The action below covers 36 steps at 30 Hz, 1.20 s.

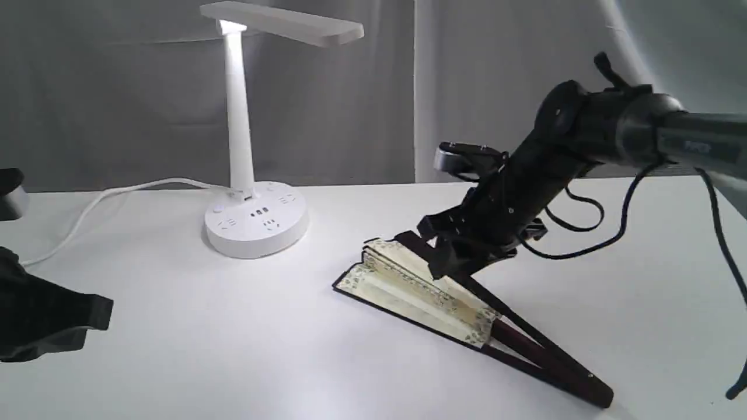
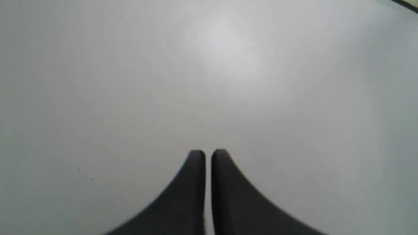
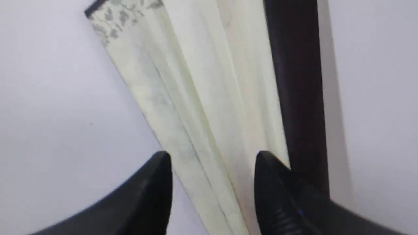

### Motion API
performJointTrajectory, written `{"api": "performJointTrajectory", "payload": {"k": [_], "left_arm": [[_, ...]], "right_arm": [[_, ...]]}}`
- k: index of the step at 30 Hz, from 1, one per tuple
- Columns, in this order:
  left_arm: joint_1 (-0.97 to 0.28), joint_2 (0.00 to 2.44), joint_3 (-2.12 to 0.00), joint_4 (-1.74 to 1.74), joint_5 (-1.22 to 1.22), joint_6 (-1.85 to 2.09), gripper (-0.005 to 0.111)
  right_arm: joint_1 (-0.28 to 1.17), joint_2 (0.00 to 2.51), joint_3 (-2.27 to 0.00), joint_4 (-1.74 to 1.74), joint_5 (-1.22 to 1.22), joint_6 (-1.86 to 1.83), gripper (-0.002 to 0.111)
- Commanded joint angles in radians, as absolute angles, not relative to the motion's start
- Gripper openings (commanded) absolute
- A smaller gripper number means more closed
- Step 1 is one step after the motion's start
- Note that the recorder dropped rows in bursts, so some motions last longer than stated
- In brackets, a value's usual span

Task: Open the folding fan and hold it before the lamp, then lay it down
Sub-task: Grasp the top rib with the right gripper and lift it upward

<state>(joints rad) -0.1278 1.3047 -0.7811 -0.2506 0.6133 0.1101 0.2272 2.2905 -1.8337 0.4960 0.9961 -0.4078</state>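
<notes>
Two hands: right hand [image 3: 212,156] part open above folding fan [image 1: 408,286] pleats, grip unclear | left hand [image 2: 208,151] closed | ease maroon guard [image 3: 297,98] beside finger outward slowly

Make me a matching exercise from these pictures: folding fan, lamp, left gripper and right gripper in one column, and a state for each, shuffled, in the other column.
Column one:
1. folding fan
2. lamp
3. left gripper
4. right gripper

Column two:
A. jaws shut, over bare table
B. partly spread, lying on the table
C. jaws apart, above the fan's paper
D. upright, with a white cord running from its base

Pairs: 1-B; 2-D; 3-A; 4-C
</notes>
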Motion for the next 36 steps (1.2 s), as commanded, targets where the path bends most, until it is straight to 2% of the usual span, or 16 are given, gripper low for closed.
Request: {"api": "performJointTrajectory", "payload": {"k": [1,15,29,36], "left_arm": [[-0.133,1.305,-0.783,-0.26,0.609,0.112,0.003],[-0.133,1.305,-0.783,-0.26,0.599,0.112,0.003],[-0.133,1.305,-0.783,-0.26,0.58,0.112,0.003],[-0.133,1.305,-0.783,-0.26,0.576,0.112,0.003]], "right_arm": [[0.207,2.238,-1.828,0.502,1.01,-0.411,0.041],[0.04,2.285,-1.822,0.626,1.129,-0.357,0.041],[0.038,2.408,-1.822,0.745,1.136,-0.47,0.041],[0.044,2.453,-1.82,0.942,1.137,-0.564,0.041]]}}
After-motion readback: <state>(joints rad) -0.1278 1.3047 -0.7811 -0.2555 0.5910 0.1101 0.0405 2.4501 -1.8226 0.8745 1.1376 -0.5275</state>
